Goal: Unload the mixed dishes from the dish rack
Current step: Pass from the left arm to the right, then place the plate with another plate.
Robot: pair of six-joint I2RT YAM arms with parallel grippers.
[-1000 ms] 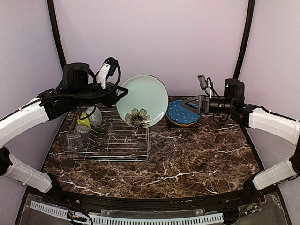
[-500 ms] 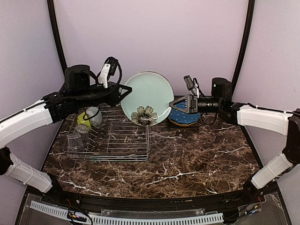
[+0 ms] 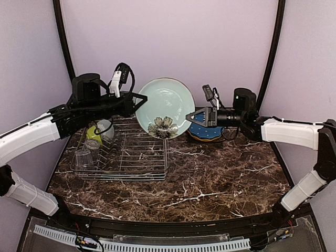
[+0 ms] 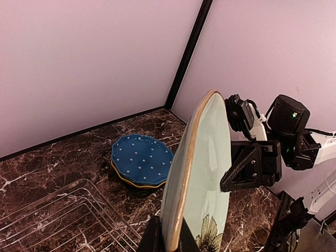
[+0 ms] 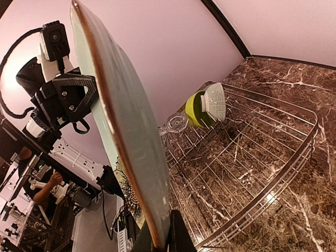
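Top external view: large round pale-green flower-printed plate (image 3: 165, 104) held upright at frame centre, over upper right corner of silver wire dish rack (image 3: 137, 160). Left rim pinched by left gripper (image 3: 138, 101), right rim by right gripper (image 3: 190, 116). Blue white-dotted plate (image 3: 206, 128) stacked right of centre on brown marble table (image 3: 220, 173).
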